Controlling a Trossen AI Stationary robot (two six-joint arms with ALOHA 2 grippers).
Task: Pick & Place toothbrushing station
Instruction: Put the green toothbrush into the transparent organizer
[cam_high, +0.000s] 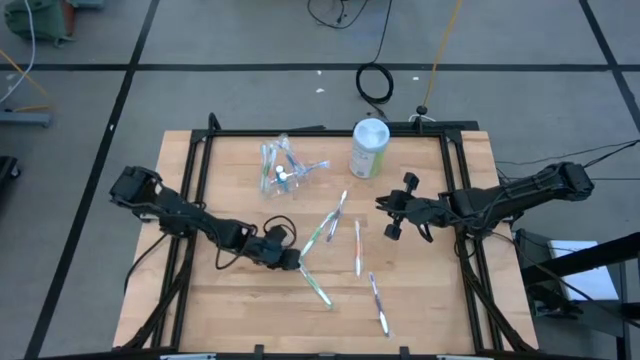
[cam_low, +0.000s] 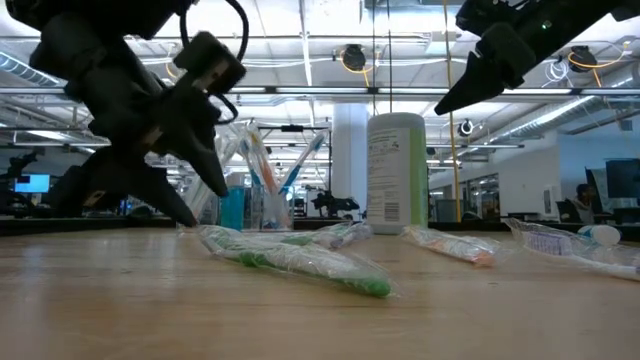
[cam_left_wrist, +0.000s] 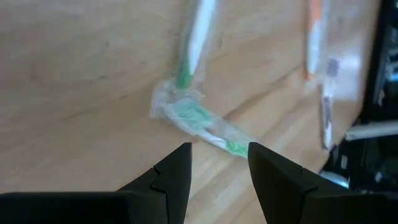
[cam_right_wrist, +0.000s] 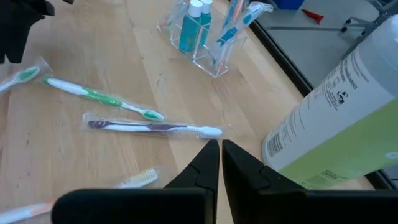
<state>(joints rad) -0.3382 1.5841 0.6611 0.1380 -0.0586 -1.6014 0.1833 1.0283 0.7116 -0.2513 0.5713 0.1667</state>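
- Left wrist view: left hand (cam_left_wrist: 219, 163) part open, empty, just above wrapped green toothbrush (cam_left_wrist: 202, 121) on the bench (cam_high: 250, 300).
- Next: lower, close on it.
- Right hand (cam_high: 392, 215) shut, empty, waiting.
- Cup (cam_high: 282, 165) far left.

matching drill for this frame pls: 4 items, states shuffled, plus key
Items:
1. left gripper
2. right gripper
3. clear holder
4. green canister

States:
A. upright, white lid, by the table's far edge
B. fingers open, low over a wrapped green toothbrush
C. holds teal tubes and brushes
D. fingers shut, holding nothing, raised above the table

Pairs: 1-B, 2-D, 3-C, 4-A
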